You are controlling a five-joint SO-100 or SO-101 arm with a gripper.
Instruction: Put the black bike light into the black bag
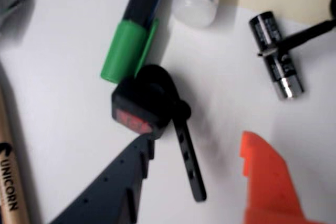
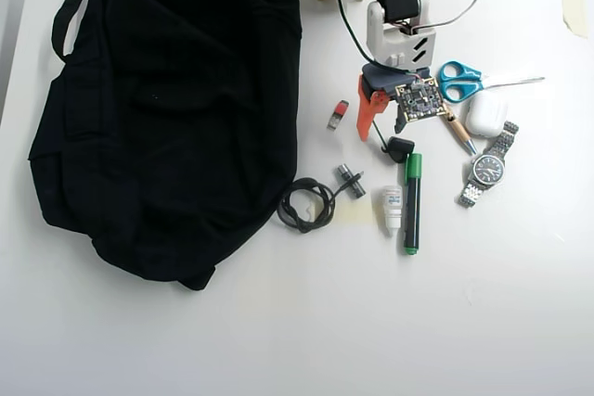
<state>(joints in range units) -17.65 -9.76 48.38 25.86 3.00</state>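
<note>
claw (image 1: pixel 197 145) spread wide, nothing held; in the wrist view the dark finger comes up from bottom left with its tip just at the red face of the bike light (image 1: pixel 144 100), the orange finger sits well off to the right, not touching; the light lies on the white worktop (image 1: pixel 68 103) between the two, strap tail trailing down toward the bottom of that view.

in the overhead view the light (image 2: pixel 401 147) sits just below the claw (image 2: pixel 382 125), right by the capped end of the green marker (image 2: pixel 411 203); small white bottle (image 2: pixel 393 208) next to the marker; black bag (image 2: pixel 167 108) fills the left of that view, well apart from the light; its opening cannot be made out from here.

judged step: closing in for the pick-up; light not yet gripped, so the task is barely begun.

next move calls for: shutting the fingers across the rounded body rather than the thin strap, keeping clear of the marker cap just beside it; then lift and carry left to the bag.

risk: the dark finger may nudge the light instead of pinching it.
</note>
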